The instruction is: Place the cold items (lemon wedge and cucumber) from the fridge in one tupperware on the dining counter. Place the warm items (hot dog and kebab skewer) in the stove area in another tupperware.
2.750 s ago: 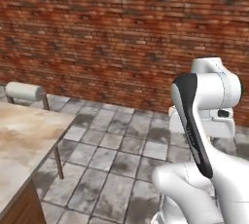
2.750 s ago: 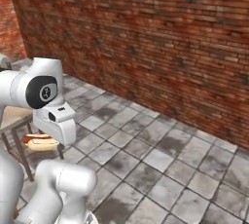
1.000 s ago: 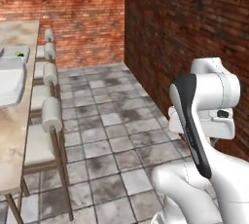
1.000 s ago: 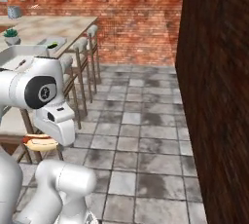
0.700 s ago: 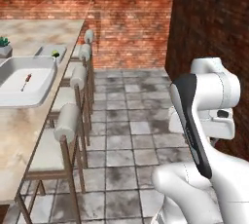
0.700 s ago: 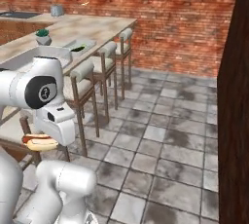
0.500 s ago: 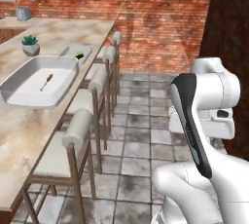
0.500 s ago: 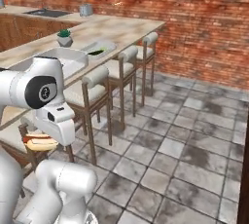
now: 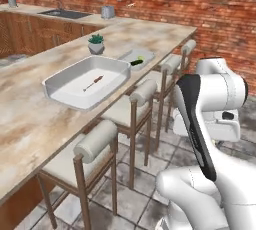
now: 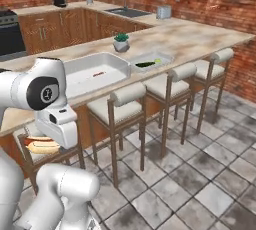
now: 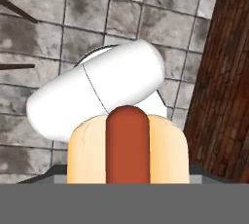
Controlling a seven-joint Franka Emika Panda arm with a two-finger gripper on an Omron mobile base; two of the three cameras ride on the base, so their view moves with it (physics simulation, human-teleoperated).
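Observation:
My gripper (image 10: 47,143) is shut on the hot dog (image 10: 43,147), a reddish sausage in a pale bun (image 11: 127,150), held low beside the robot's body. On the dining counter (image 9: 30,109) lies a wide white tupperware (image 9: 55,80) with the kebab skewer (image 9: 93,83) inside it. The same container (image 10: 82,81) and skewer (image 10: 98,74) show from the right base. Farther along the counter sits a smaller tupperware (image 9: 129,54) holding the cucumber (image 9: 136,62) and a lemon wedge (image 10: 158,61). The stove area's black range (image 10: 9,34) stands at the far left. The fridge is out of view.
Several wooden bar stools (image 9: 95,141) with padded backs line the counter's near side, close to the arm. A small potted plant (image 9: 96,44) stands behind the big container. A sink (image 10: 122,11) sits on the back counter below a brick wall. Tiled floor (image 10: 200,174) lies open to the right.
The base has turned, so both base views swung from the brick wall and floor to the dining counter and stools. The hot dog stays in my shut gripper.

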